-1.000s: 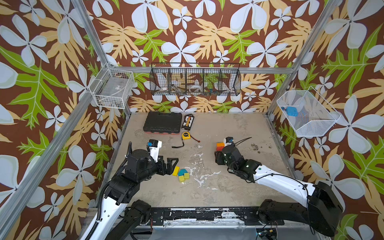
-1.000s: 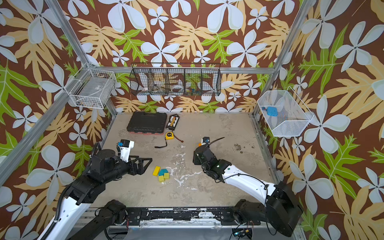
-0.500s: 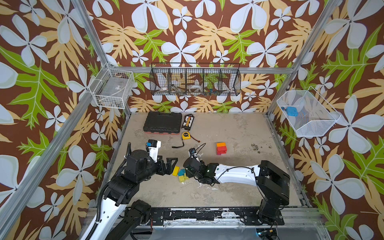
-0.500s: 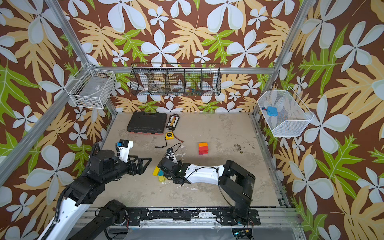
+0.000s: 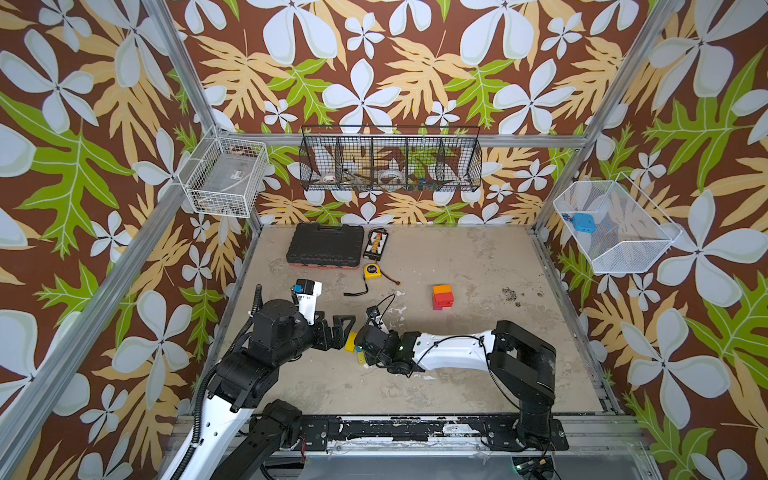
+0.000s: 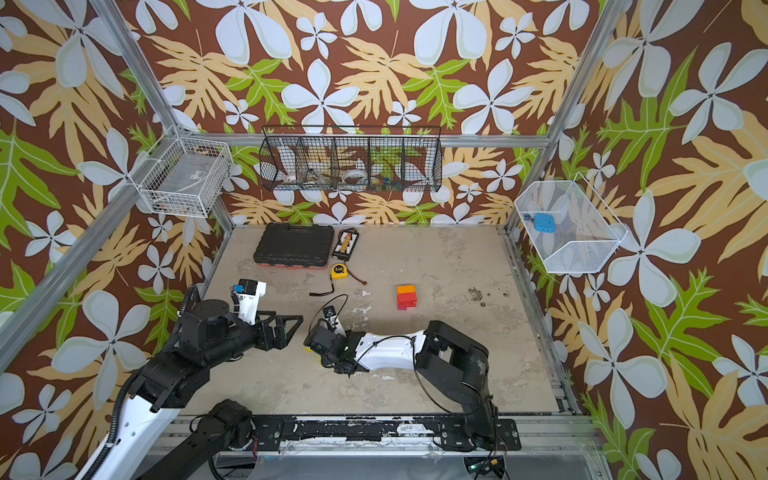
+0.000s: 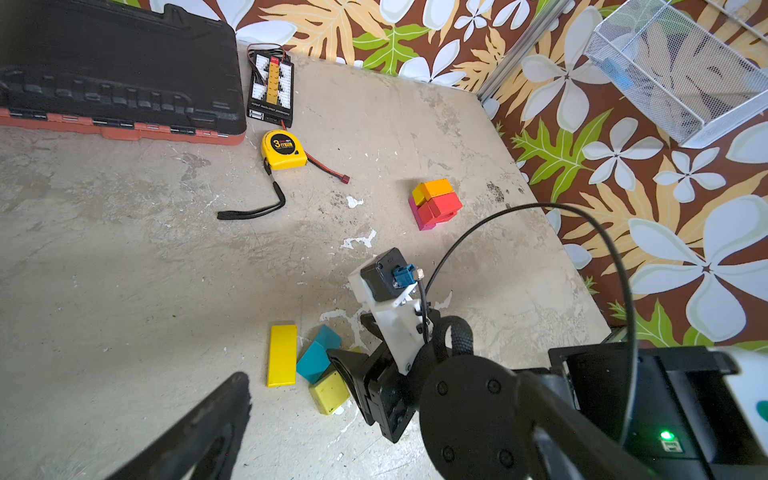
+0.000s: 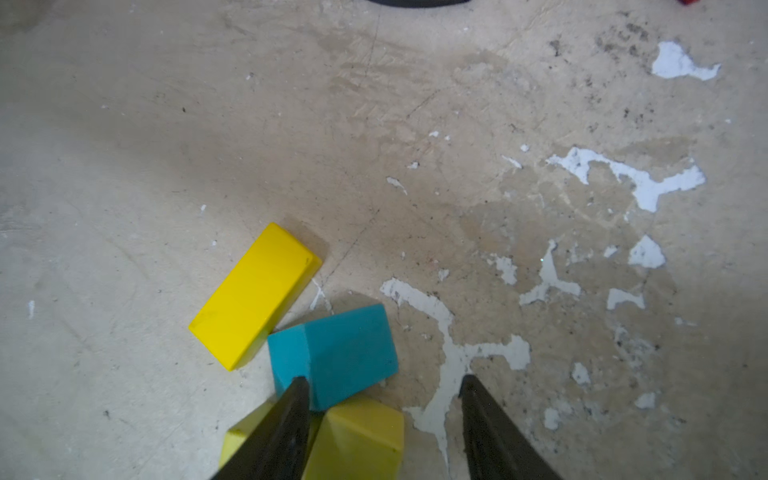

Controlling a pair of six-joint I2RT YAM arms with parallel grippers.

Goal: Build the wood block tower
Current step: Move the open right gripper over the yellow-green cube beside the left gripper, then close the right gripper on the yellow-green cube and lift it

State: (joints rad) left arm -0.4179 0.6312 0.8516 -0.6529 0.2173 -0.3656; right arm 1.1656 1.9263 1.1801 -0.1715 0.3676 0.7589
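A: First the left pincer: jaws wide apart, empty, just short of the loose wood blocks.
B: Which blocks?
A: A yellow brick, teal block and lime block, bunched under the right pincer. Its jaws stand apart, nothing clamped. One fingertip is over the teal block's edge, the other over bare desk.
B: Tower?
A: The tower is well apart, behind that pincer. Magenta base, then red, yellow and orange on top.
B: Step?
A: Fetching the next block, I judge. Next: straddle one block squarely, close without shoving neighbours, lift.
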